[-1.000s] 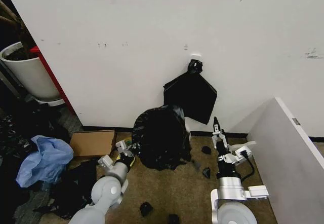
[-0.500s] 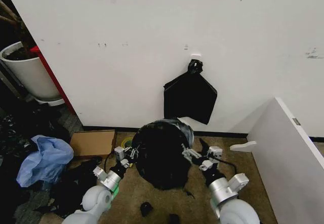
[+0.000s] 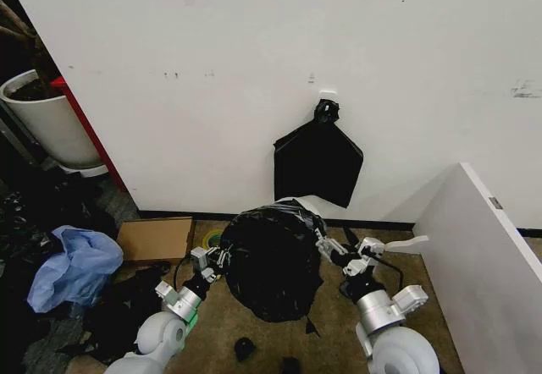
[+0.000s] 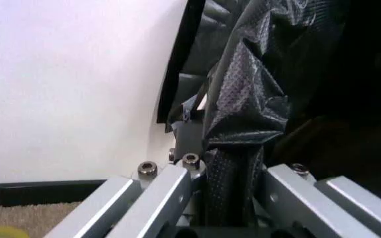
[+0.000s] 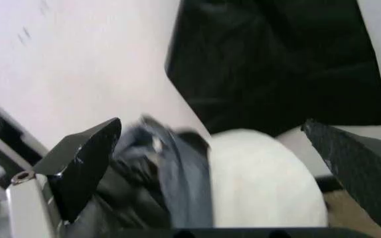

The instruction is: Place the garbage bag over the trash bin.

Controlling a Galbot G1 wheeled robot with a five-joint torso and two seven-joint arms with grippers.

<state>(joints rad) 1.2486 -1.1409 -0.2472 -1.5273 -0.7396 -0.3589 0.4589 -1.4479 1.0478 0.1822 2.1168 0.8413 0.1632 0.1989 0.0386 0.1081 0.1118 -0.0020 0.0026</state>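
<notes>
i see the garbage bag (image 3: 271, 260) as thin, glossy, crinkled black plastic, finely dimpled in my left wrist view; the trash bin (image 5: 267, 178) is smooth cream plastic; lower-left cardboard (image 3: 154, 239) looks matt.

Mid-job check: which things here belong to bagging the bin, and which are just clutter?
Job:
crinkled glossy black plastic garbage bag
round cream-white plastic trash bin, mostly under the bag
left gripper, shut on the bag's edge
right gripper, open at the bin's rim

Clutter:
flat black bag hanging on the wall
cardboard sheet
blue cloth
white planter pot

The garbage bag (image 3: 271, 260) sits between left gripper (image 3: 222, 258) and right gripper (image 3: 326, 250).
</notes>
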